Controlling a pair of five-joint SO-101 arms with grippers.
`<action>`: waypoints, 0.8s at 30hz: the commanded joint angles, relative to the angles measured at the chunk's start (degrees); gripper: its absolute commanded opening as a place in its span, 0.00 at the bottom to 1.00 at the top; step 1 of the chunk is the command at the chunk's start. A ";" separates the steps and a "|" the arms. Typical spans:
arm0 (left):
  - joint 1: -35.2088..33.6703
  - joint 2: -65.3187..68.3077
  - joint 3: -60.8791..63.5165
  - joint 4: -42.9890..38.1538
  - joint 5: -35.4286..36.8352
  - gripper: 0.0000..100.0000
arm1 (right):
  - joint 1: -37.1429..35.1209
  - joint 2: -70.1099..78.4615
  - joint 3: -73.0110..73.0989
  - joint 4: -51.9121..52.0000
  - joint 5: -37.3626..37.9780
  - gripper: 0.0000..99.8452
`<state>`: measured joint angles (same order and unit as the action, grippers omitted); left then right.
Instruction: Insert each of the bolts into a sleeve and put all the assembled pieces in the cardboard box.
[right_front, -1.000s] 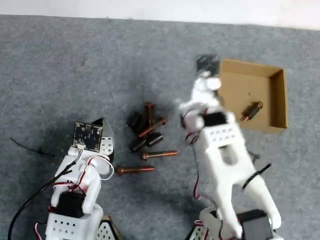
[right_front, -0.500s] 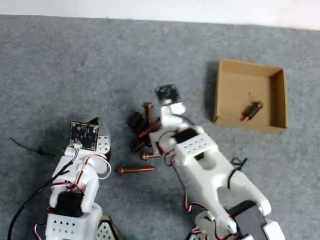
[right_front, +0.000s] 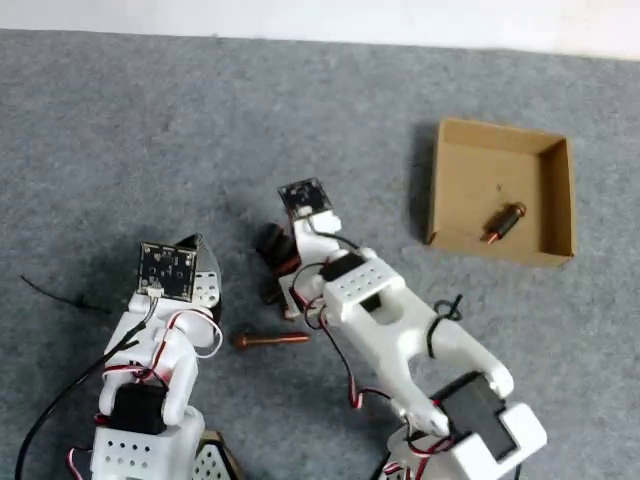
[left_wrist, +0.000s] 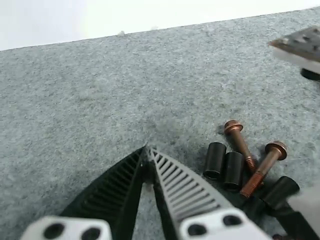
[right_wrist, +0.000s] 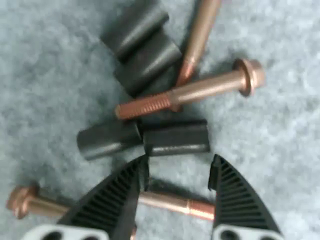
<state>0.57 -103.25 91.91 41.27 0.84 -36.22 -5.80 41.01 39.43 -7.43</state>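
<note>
Hovering low over the heap of loose parts, the right gripper (right_wrist: 180, 165) has its jaws spread. A copper-coloured bolt (right_wrist: 170, 204) lies crosswise in the gap between them, its head hidden behind one finger and its threaded end reaching the other; whether either finger touches it I cannot tell. Just beyond the fingertips two black sleeves (right_wrist: 175, 137) lie end to end, touching, with a second bolt (right_wrist: 200, 90) slanted across behind them. Past that lie two more sleeves (right_wrist: 145, 55) side by side and a third bolt (right_wrist: 200, 35) beside those. The left gripper (left_wrist: 149, 156) sits apart from the heap over bare grey carpet (left_wrist: 75, 100), its jaws pressed together at the tips and holding nothing. From above, one lone bolt (right_front: 272, 340) rests on the carpet between the two arms. The cardboard box (right_front: 460, 170) stands well apart from the heap, on the right arm's side of the table, and one assembled piece (right_front: 503, 222) lies tilted inside it. Markings on the small circuit board (right_front: 168, 270) atop the left wrist are too small to read.
</note>
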 joint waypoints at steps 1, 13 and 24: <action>-0.57 -0.57 -2.42 -1.23 -0.09 0.01 | -0.48 0.13 -5.67 0.31 -1.67 0.18; -0.57 -0.57 -2.42 -1.23 -0.09 0.01 | -1.10 1.98 -9.71 3.21 -6.77 0.18; -0.57 -0.57 -2.42 -1.23 -0.09 0.01 | -0.75 6.99 -10.51 3.91 -7.47 0.18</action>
<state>0.57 -103.25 91.91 41.27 0.84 -36.66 0.62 31.52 42.77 -14.37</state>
